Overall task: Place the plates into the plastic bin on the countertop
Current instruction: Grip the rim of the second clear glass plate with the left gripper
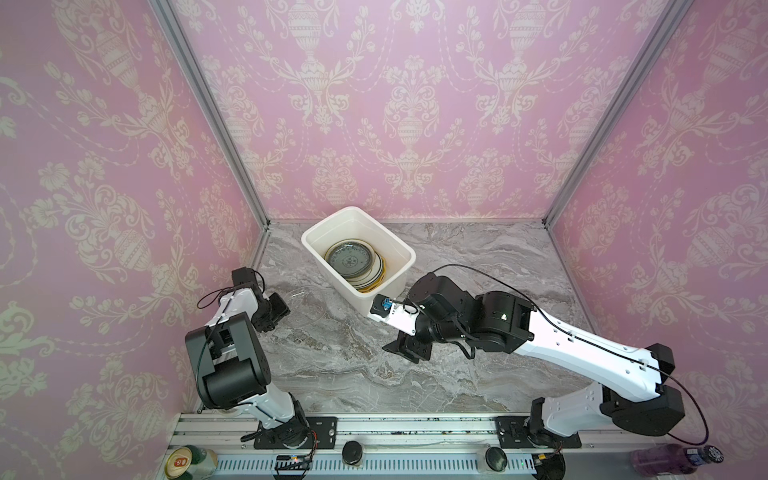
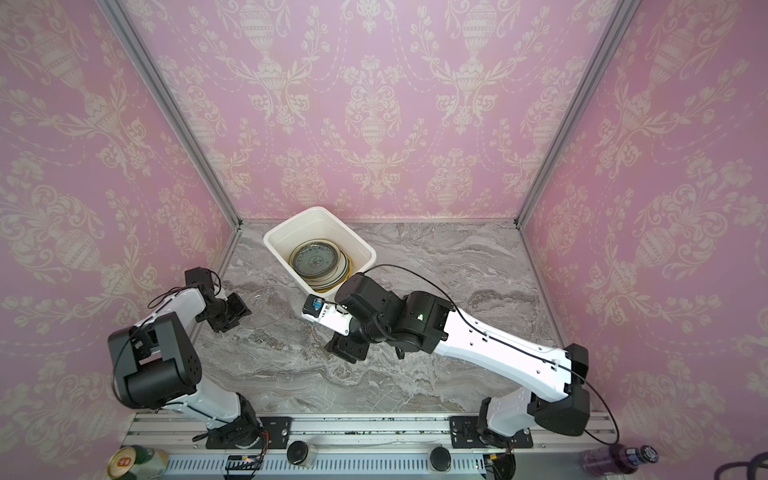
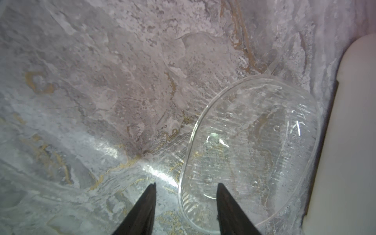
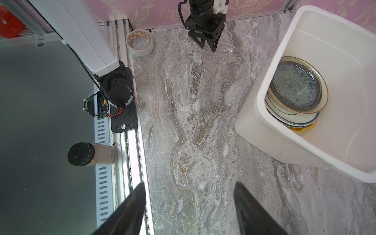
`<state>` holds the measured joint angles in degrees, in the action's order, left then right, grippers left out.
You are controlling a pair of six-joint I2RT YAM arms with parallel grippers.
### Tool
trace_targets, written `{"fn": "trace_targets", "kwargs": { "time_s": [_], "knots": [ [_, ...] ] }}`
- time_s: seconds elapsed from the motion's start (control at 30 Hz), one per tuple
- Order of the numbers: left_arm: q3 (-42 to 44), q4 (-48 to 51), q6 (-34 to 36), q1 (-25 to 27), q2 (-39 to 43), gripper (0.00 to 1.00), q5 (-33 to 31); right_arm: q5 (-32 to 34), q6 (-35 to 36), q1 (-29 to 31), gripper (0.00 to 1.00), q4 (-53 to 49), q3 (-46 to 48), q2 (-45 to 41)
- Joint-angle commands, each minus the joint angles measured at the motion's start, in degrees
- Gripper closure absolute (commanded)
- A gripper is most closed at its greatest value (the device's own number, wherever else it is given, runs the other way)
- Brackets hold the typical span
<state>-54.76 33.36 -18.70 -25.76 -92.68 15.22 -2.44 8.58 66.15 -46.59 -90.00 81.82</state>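
Marble countertop [image 1: 457, 291] is mostly free. Bin [image 1: 357, 224] sits by the back edge, plates [image 1: 353, 262] stacked inside. Glass plate [image 3: 250, 150] lies just beside it, faint from above, clear in wrist views. Left gripper [image 3: 186, 184] spread astride its rim; right gripper [image 4: 189, 183] spread over bare marble.

Pink wallpaper [image 1: 415, 104] printed with cream urns and flower garlands covers all three walls, which meet at aluminium corner posts [image 1: 216, 124]. A tape roll [image 4: 140, 42] with an orange-printed core lies flat in a corner. Along the slotted cable duct [image 1: 374, 465], in both top views, are a gold-topped can [image 1: 183, 461], two black-lidded jars [image 1: 352, 452] and a purple bottle [image 1: 669, 459] standing upright
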Motion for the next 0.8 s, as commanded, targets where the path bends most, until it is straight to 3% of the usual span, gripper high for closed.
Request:
{"fn": "trace_targets", "kwargs": {
  "time_s": [0.0,0.23,0.63,0.77],
  "knots": [
    [-2.0,-0.8,1.5,-0.2,-2.9,0.53,2.3,0.4,0.6,0.4,0.3,1.2,0.1,0.3],
    [-3.9,-1.5,1.7,-0.1,-6.1,0.64,2.5,-0.1,0.3,0.3,0.3,2.1,-0.8,1.9],
    [-1.1,-2.1,1.3,-0.1,-5.1,1.0,0.8,0.6,-1.1,0.3,0.31,1.6,-3.1,2.7],
    [0.5,-2.2,-0.5,-0.1,-2.9,1.0,-0.9,1.2,-1.7,0.3,0.31,1.7,-3.9,2.5]
  ]
}}
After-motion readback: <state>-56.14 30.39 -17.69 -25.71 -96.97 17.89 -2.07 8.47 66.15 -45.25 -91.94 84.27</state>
